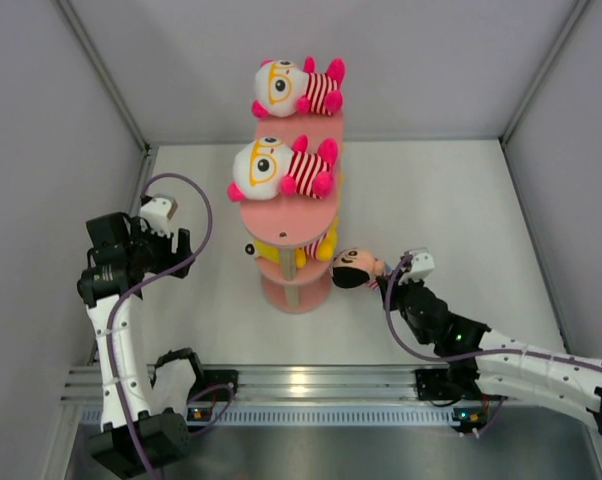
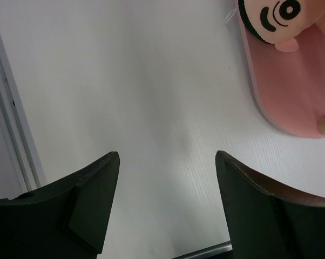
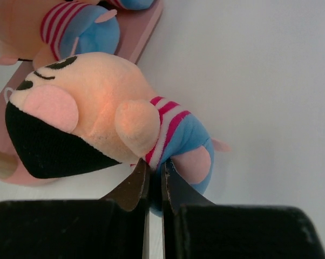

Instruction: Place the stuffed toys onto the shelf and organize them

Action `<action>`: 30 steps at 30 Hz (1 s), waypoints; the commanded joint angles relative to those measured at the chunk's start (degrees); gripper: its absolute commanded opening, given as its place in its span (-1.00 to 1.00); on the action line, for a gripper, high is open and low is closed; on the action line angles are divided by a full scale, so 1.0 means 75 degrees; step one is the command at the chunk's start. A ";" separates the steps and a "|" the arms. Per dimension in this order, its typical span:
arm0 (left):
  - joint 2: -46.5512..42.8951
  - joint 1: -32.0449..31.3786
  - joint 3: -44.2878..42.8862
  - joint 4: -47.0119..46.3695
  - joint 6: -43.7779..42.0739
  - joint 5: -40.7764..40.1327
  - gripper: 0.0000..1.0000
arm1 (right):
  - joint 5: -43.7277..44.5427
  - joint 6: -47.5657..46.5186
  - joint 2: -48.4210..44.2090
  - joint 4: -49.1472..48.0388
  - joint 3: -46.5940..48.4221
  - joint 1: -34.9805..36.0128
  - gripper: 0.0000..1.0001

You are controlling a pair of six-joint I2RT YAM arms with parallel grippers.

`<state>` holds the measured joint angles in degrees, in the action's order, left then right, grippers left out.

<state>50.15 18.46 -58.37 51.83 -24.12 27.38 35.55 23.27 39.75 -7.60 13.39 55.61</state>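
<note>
Top external view is showing you the right end effector (image 1: 389, 285) pinching a black-haired doll (image 1: 356, 268) just beside the lowest tier of the salmon-pink shelf (image 1: 286, 218). Its fingers are pressing nearly together on the doll's red-white striped shirt, and the doll is showing a peach face, a pink cheek and blue trousers. One white-faced doll (image 1: 296, 88) and a second white-faced doll (image 1: 281, 168), both wearing orange glasses, are lying on the upper tiers, with a yellow bear (image 1: 321, 245) sitting below. Your left end effector (image 2: 167, 154) is hanging spread over the counter (image 2: 124, 81), gripping nothing.
</note>
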 commanded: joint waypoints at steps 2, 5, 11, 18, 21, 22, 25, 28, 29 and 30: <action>-0.0218 -0.0035 0.0060 -0.0185 -0.0030 -0.0029 0.56 | 0.1060 0.0097 0.0395 -0.1493 0.0031 0.0997 -1.00; -0.0183 -0.0035 0.0060 -0.0173 0.0005 -0.0029 0.56 | 0.1108 0.0238 0.1074 -0.2159 0.0125 0.1280 -1.00; -0.0136 -0.0035 0.0060 -0.0185 0.0005 -0.0005 0.57 | 0.1318 -0.0254 0.2878 -0.3182 0.0780 0.1807 -1.00; -0.0113 -0.0024 0.0095 -0.0185 -0.0053 -0.0053 0.57 | 0.1530 -0.0395 0.4097 -0.3709 0.1495 0.2100 -1.00; -0.0066 -0.0035 0.0095 -0.0185 -0.0054 -0.0029 0.57 | 0.1483 -0.0454 0.4565 -0.3804 0.1683 0.2147 -0.99; -0.0042 -0.0035 0.0083 -0.0185 -0.0054 -0.0006 0.57 | 0.1390 -0.0500 0.4707 -0.3885 0.1719 0.2170 -0.92; -0.0031 -0.0035 0.0083 -0.0185 -0.0042 0.0006 0.57 | 0.0946 -0.0548 0.5281 -0.3955 0.1929 0.2276 -0.76; -0.0031 -0.0035 0.0072 -0.0173 -0.0030 0.0006 0.57 | 0.0698 -0.0548 0.5750 -0.4073 0.2047 0.2381 -0.50; -0.0031 -0.0035 0.0072 -0.0184 -0.0042 0.0006 0.57 | 0.0581 -0.0571 0.5821 -0.4062 0.2070 0.2474 -0.43; -0.0042 -0.0035 0.0072 -0.0185 -0.0042 -0.0005 0.57 | 0.0569 -0.0583 0.5856 -0.4027 0.2059 0.2522 -0.28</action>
<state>50.04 18.41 -57.84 51.83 -24.10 27.16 43.79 19.07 82.41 -35.03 26.68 72.10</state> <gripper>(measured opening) 0.780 0.328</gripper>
